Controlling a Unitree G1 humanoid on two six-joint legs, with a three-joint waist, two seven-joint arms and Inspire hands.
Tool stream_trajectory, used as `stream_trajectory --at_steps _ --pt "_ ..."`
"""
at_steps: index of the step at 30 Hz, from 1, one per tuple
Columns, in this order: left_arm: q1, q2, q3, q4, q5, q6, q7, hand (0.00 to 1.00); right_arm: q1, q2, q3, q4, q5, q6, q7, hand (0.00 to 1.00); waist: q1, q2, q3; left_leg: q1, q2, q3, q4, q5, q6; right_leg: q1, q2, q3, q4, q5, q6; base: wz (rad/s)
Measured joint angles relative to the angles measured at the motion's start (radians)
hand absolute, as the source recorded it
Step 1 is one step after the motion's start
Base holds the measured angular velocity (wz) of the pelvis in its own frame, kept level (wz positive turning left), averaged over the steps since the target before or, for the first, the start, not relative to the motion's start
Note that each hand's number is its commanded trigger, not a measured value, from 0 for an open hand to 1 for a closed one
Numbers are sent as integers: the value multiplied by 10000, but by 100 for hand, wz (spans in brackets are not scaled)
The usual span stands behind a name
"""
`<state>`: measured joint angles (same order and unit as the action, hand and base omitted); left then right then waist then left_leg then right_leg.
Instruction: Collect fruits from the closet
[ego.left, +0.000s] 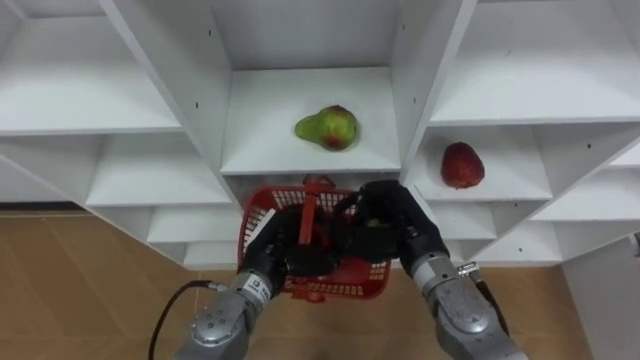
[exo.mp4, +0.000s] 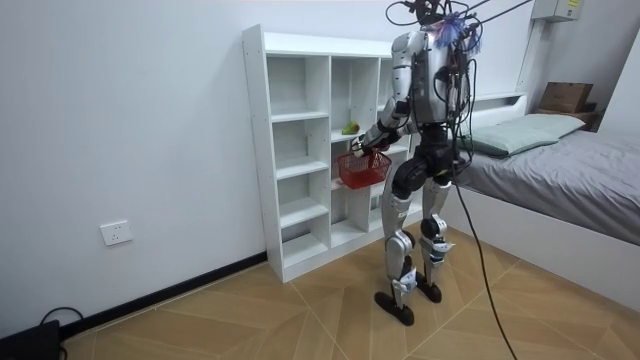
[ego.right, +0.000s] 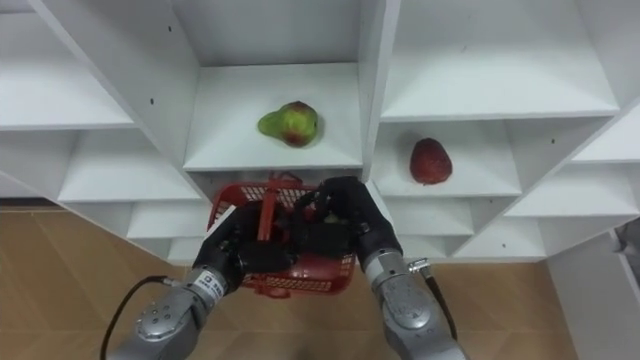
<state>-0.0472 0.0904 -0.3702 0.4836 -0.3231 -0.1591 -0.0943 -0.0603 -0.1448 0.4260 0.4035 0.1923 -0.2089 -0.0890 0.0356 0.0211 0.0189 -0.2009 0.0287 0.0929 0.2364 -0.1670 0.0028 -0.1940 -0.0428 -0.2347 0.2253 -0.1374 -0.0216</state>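
Left hand (ego.left: 284, 252) grips red meshed plastic basket (ego.left: 345, 286) below rounded pear (ego.left: 327, 127).

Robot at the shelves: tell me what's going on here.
The robot stands at the white shelf unit, holding a red basket before it; its left hand grips the handle and its right hand is there too. A green-red fruit and a red fruit lie on shelves, not yet collected.

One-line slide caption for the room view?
Robot at the white closet, red basket held just below a shelf with a green pear; bed behind.
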Motion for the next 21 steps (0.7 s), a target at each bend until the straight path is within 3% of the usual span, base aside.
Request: stream_trajectory --at_steps 21 --pt "12 12 -44 -205 -3 61 6 100 -213 -1 -15 588 469 -176 -61 0 13 -13 6 -150 -6 43 40 7 12 -202 -54 63 109 -1 1 0"
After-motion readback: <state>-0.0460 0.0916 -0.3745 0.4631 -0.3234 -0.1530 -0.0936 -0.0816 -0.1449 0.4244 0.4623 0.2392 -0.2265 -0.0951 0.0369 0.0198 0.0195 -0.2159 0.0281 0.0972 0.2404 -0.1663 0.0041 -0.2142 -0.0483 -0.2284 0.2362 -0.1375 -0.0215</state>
